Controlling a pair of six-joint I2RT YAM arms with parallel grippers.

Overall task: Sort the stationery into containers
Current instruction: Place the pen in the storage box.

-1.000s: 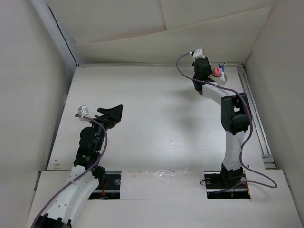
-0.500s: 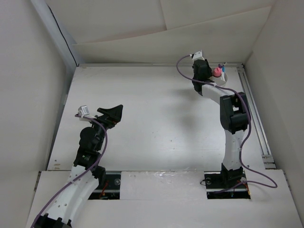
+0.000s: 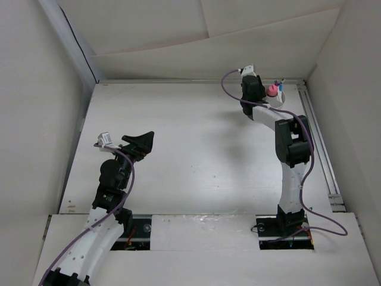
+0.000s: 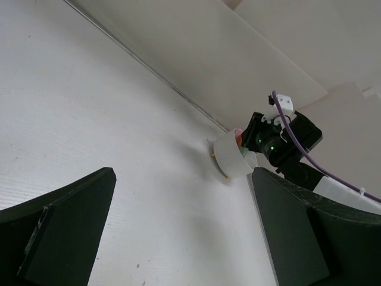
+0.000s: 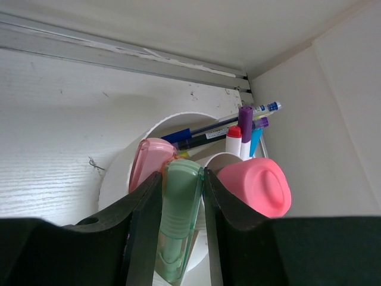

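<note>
"Where's the green highlighter (image 5: 177,220)?"

"Pinched near its upper end in my right gripper (image 5: 181,179), over the white cup (image 5: 119,173) at one o'clock. I'd expect it to be light, stiff and slick. My left gripper (image 4: 183,174) gapes empty."

Cup (image 5: 121,171) in table's (image 3: 190,143) far right corner, pens (image 5: 208,132) and highlighters (image 5: 150,159) inside.
</note>
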